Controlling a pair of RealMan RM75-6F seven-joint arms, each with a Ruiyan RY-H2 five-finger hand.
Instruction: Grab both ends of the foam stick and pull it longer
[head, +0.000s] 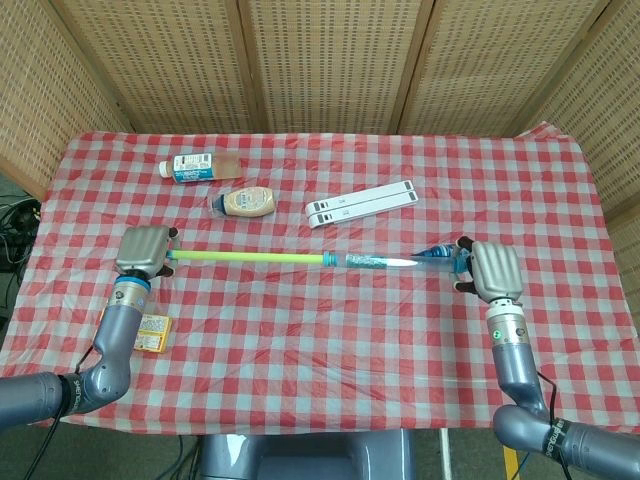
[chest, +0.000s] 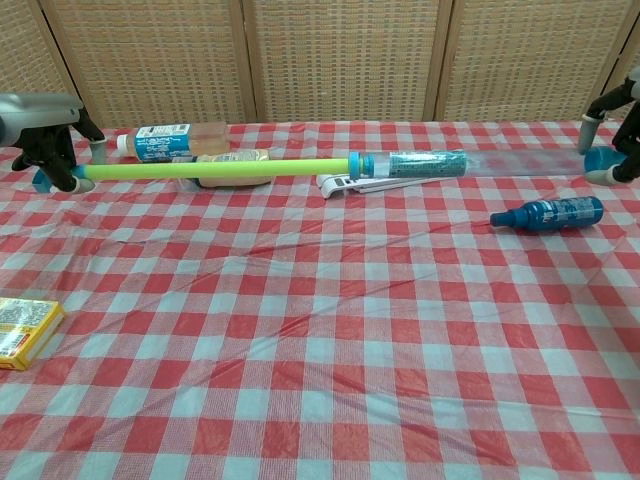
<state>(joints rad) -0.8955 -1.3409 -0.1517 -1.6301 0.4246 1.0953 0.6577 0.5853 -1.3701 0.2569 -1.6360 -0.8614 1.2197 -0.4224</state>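
Gripping the foam stick (head: 270, 258) at its ends, left hand (head: 145, 250) and right hand (head: 494, 270) are holding it above the bench (head: 330, 330); both the chest view and the head view are showing a blue bottle (chest: 548, 213).

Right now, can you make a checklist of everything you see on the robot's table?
Surface: table under a red and white checked cloth, slightly wrinkled.
Job's things: foam stick, yellow-green rod, blue collar and clear tube, held off the cloth.
Clutter: clear bottle, squeeze bottle, white folded strip, blue spray bottle lying flat, yellow box.
Hands: left hand grips the stick's yellow-green end; right hand grips its blue cap end.
Cables: dark cables left of the table.
Surroundings: woven wicker screens behind the table.
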